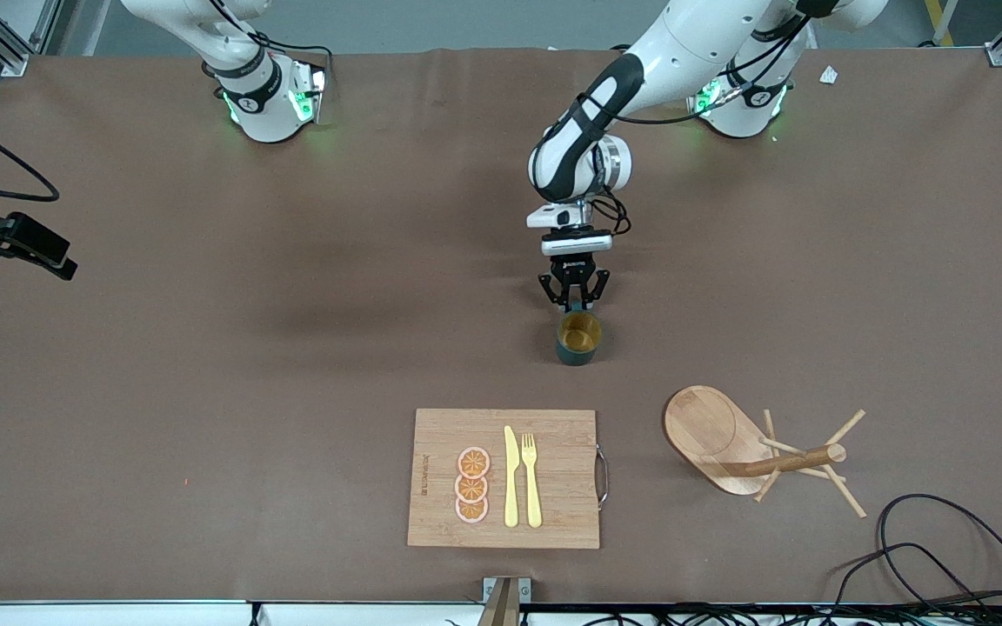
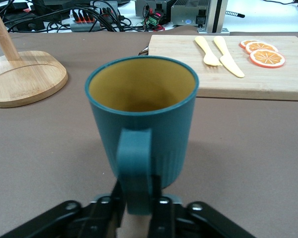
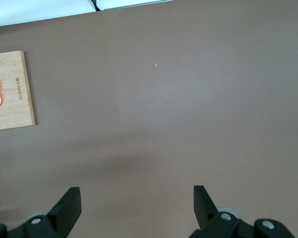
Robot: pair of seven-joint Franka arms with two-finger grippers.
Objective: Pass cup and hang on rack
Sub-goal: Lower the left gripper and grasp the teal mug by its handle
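Cup (image 1: 578,338): upright on brown worktop (image 1: 205,391), mid-table, farther from the front camera than the cutting board (image 1: 505,478). Left tool (image 1: 575,300): clamped on cup handle, per left wrist view. Right tool (image 3: 136,203): agape over bare worktop, waiting. Rack (image 1: 762,452): toward left arm's end.

the table (image 1: 205,391) is seen whole from a high front camera facing the arm bases, while the cup (image 2: 141,114) is viewed closely from the low left wrist camera and bare tabletop from the raised right wrist camera, the cutting board (image 3: 10,89) being shared by all views.
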